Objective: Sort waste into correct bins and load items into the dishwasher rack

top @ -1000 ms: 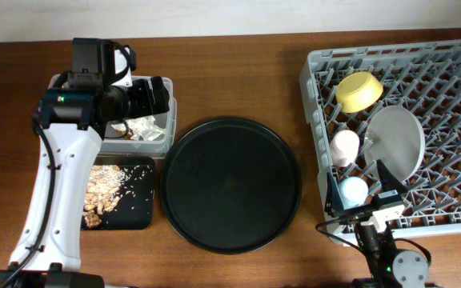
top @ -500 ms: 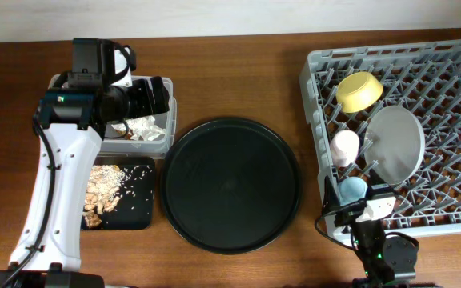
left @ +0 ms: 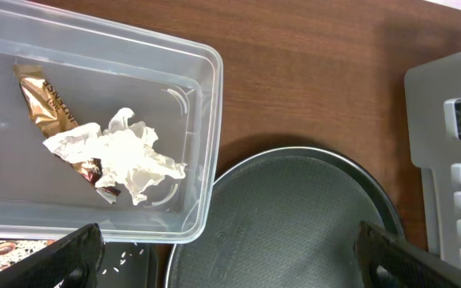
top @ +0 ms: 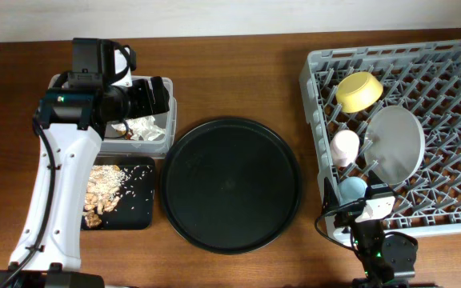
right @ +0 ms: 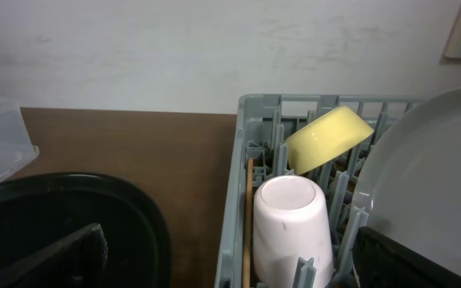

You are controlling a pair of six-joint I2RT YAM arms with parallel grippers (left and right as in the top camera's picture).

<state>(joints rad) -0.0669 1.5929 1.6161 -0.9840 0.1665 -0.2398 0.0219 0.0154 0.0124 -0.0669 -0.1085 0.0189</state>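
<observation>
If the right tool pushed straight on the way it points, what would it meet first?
Probably the pink cup in the dishwasher rack, dead ahead of the open right tool; the yellow bowl lies beyond. Depth is uncertain.

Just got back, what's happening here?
Sorting looks nearly finished. The left hand hovers open over the clear tub, which holds the napkin and wrapper; food scraps lie in the small black tray. The bowl, pink cup, blue cup and plate sit in the rack. The right hand is open at the rack's near edge, holding nothing.
</observation>
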